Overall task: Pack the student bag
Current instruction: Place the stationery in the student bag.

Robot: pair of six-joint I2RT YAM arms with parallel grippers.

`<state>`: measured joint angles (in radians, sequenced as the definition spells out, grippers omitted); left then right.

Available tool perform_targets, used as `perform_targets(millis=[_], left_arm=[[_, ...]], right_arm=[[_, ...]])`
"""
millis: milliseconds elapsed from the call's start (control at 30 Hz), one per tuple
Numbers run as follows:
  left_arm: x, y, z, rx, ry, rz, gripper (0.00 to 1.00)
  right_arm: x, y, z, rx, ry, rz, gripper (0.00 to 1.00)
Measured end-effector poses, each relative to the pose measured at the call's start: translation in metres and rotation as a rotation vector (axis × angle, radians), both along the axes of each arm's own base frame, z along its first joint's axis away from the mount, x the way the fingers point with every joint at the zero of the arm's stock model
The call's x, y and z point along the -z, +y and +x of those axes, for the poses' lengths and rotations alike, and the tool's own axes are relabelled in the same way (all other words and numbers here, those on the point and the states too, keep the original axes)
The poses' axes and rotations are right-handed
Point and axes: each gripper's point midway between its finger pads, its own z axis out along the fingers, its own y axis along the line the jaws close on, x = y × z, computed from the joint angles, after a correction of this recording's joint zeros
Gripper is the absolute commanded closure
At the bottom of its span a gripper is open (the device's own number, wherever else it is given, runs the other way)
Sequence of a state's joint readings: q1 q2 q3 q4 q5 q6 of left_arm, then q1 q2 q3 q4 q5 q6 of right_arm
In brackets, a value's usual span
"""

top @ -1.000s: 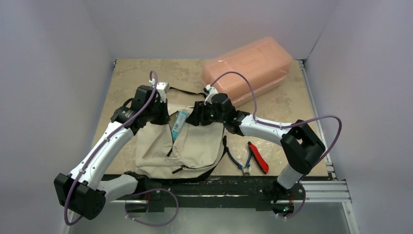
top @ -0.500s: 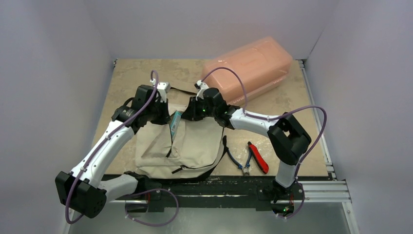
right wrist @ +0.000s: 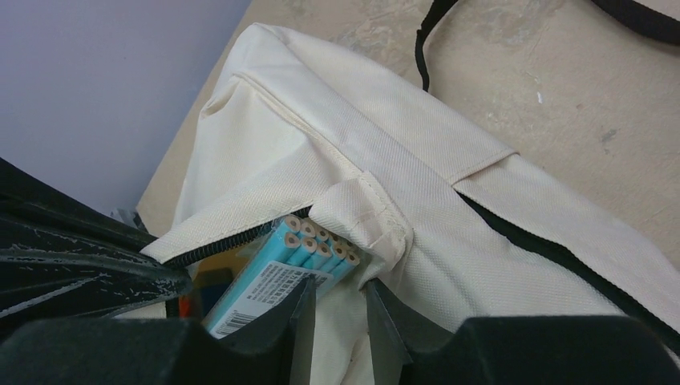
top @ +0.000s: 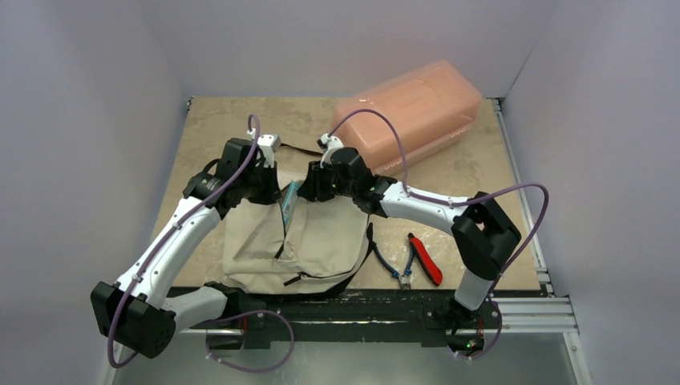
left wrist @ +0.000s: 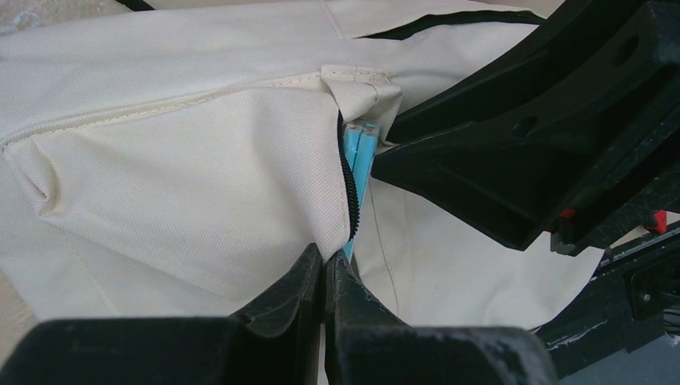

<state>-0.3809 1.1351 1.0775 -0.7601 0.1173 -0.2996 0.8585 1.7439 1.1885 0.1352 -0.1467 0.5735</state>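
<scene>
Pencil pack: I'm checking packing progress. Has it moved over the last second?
Yes. The pencil pack has shifted left, away from the pink box, and sunk deeper into the student bag; less of it shows.

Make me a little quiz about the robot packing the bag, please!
1. True or false: the pack of blue pencils lies flat on the table, away from the student bag.
2. What is the left gripper pinching? A) the bag's fabric by the zip B) a red tool C) a cable
3. Fill in: the big plastic box at the back of the table is ____.
Key: 1 false, the pack pokes out of the bag's zip opening. 2 A. 3 pink.
</scene>
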Motion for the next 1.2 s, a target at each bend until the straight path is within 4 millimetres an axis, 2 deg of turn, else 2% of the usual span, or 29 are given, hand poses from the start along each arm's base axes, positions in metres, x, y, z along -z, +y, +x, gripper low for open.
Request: perform_targets(millis=[67, 167, 300, 433, 500, 633, 833, 933, 1200], left_arm=[[-0.001, 0.000, -0.001, -0.002, 0.003, -0.004, 1.00], [-0.003, 0.000, -0.001, -0.004, 0.007, -0.005, 1.00], [-0.003, 0.000, -0.002, -0.009, 0.013, -0.007, 1.00], [-0.003, -0.001, 0.000, -0.009, 0.017, -0.006, 1.00], [-0.003, -0.001, 0.000, -0.009, 0.018, -0.006, 1.00], [-0.003, -0.001, 0.000, -0.012, 0.021, -0.007, 1.00], [-0.004, -0.001, 0.000, -0.016, 0.021, -0.009, 1.00], [-0.004, -0.001, 0.000, -0.016, 0.022, -0.009, 1.00], [-0.002, -0.002, 0.002, -0.017, 0.035, -0.004, 1.00]], right_arm=[[-0.001, -0.001, 0.000, -0.003, -0.011, -0.009, 0.77], [-0.001, -0.003, 0.000, -0.006, -0.021, -0.021, 0.77], [-0.004, -0.002, 0.001, -0.019, -0.035, -0.022, 0.60], [-0.007, -0.002, 0.001, -0.026, -0.047, -0.023, 0.52], [-0.011, -0.005, 0.003, -0.024, -0.053, -0.022, 0.53], [-0.023, -0.013, 0.010, -0.026, -0.073, -0.003, 0.61], [-0.033, -0.015, 0.016, -0.062, -0.078, 0.049, 0.62], [-0.034, -0.008, 0.014, -0.099, -0.083, 0.078, 0.62], [-0.013, 0.021, 0.010, -0.201, -0.037, 0.147, 0.70]])
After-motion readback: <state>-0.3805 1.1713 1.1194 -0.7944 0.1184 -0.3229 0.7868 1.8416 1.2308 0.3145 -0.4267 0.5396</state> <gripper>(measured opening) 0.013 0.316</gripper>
